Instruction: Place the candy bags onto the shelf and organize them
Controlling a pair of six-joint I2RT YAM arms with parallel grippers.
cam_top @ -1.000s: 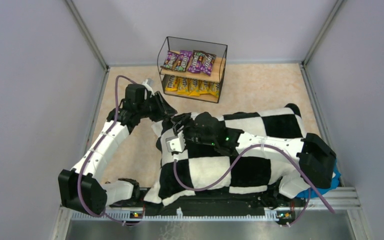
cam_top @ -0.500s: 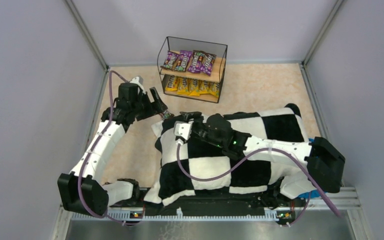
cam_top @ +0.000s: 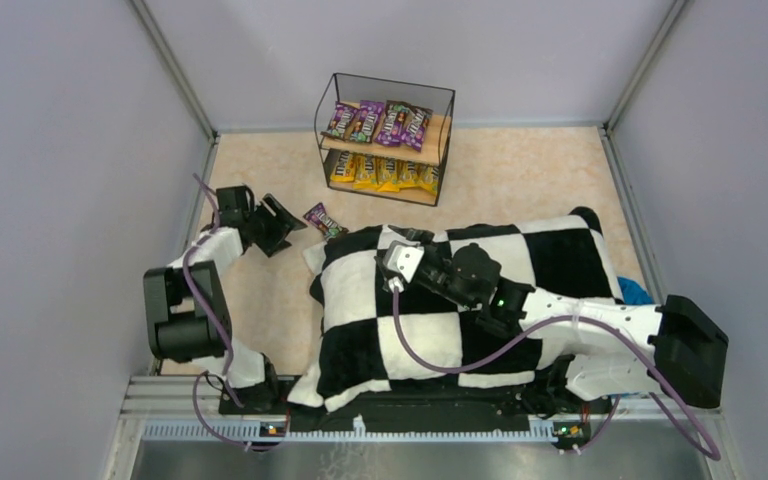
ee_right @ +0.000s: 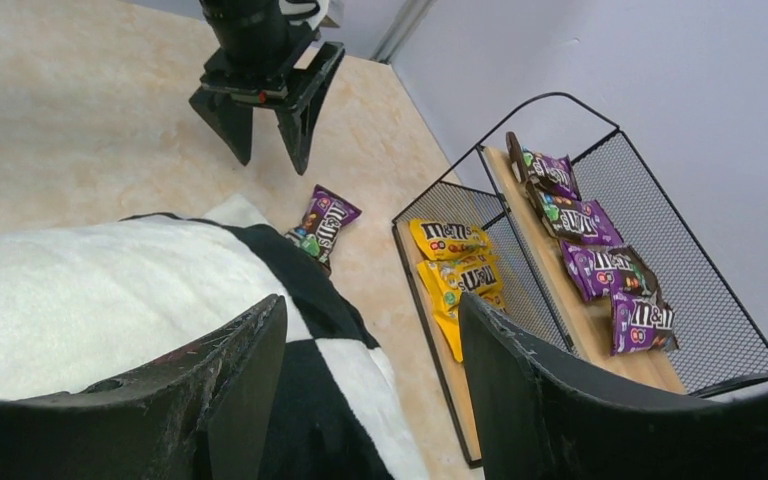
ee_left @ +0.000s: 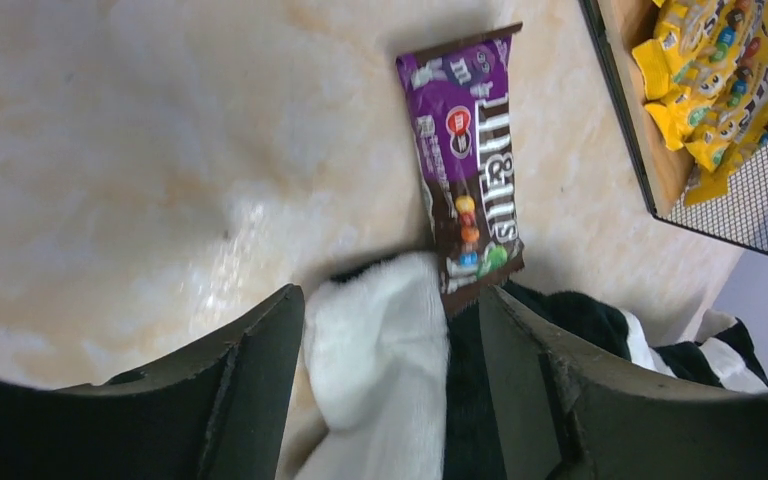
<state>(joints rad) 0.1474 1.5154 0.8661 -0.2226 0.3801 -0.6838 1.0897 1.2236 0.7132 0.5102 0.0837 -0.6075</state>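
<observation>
The shelf [cam_top: 442, 128] stands at the back of the table, with several purple candy bags [cam_top: 378, 120] on its upper board and yellow ones [cam_top: 380, 172] on the lower. One purple candy bag [cam_top: 323, 220] lies flat on the table, its near end touching the cushion's corner. My left gripper [cam_top: 282, 224] is just left of it, open and empty. In the left wrist view the loose bag [ee_left: 465, 170] lies beyond the left gripper [ee_left: 390, 300]. My right gripper [cam_top: 406, 238] hovers open over the cushion. The right wrist view shows the left gripper, the bag [ee_right: 325, 222] and the shelf [ee_right: 568, 300].
A large black-and-white checkered cushion [cam_top: 430, 335] covers the middle and right of the table and lies under the right arm. Grey walls close in on three sides. A blue object [cam_top: 635, 292] peeks out at the cushion's right edge.
The left arm has pulled back to the left and its gripper has opened, leaving the purple bag on the table by the cushion's corner. The right arm has shifted to the right.
</observation>
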